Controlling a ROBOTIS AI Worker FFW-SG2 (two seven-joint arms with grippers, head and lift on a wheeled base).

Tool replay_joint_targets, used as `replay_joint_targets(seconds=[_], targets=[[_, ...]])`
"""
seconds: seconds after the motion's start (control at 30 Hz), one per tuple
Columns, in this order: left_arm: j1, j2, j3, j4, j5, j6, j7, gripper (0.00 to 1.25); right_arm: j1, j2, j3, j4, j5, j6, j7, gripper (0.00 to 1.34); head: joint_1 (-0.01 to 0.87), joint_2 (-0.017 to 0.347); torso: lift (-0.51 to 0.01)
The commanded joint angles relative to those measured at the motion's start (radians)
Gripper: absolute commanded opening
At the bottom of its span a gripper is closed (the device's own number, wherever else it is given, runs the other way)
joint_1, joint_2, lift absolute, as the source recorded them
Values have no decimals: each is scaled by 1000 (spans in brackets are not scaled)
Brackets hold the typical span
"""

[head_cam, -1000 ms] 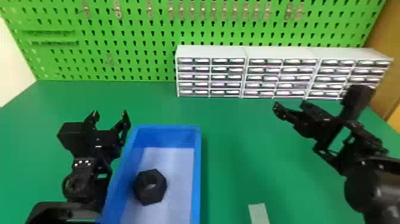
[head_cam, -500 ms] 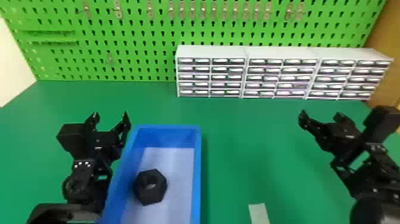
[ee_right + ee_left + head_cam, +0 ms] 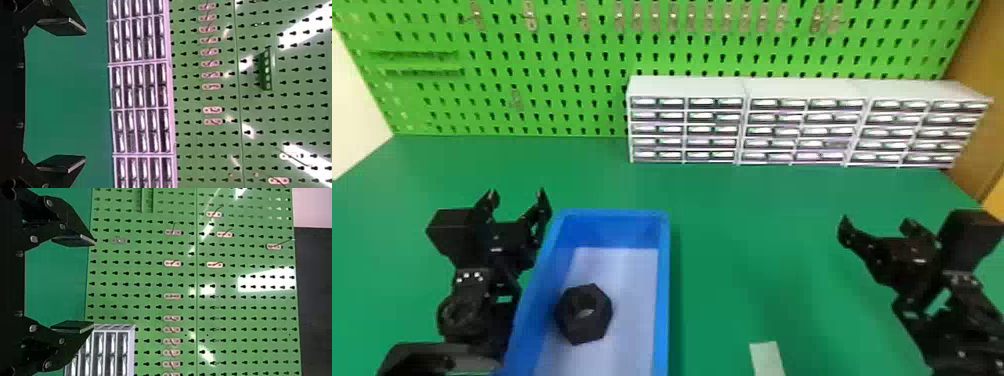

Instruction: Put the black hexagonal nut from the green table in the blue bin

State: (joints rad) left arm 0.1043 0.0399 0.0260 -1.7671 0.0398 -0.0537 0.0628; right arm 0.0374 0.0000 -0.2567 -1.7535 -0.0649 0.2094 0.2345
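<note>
Black hexagonal nut lies inside the blue rectangular bin on the green counter, while the black right gripper, fingers spread, has drawn rightward and nearer, the similarly spread left gripper waiting left of the bin, so placement appears complete.

This looks like a workshop, or a bench fitted out like one. A bright green perforated metal pegboard stands behind a flat green counter, with small oblong metal hooks fixed to it in a row (a few more are scattered about the panel). Against the board's foot sit pale, boxy cabinets of small drawers, side by side, the kind that suit small hardware.
</note>
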Motion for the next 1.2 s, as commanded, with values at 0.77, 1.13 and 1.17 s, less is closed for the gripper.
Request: replay_joint_targets(seconds=[0.77, 1.13, 1.17], targets=[[6, 0, -9, 6, 11, 0, 20, 749, 70, 1, 62, 34, -6, -125, -78, 1184, 657, 57, -95], [8, 0, -14, 11, 12, 0, 20, 749, 71, 1, 74, 34, 13, -130, -80, 1184, 657, 57, -95], [8, 0, -14, 11, 12, 0, 20, 749, 71, 1, 76, 34, 14, -130, -80, 1184, 657, 57, -95]])
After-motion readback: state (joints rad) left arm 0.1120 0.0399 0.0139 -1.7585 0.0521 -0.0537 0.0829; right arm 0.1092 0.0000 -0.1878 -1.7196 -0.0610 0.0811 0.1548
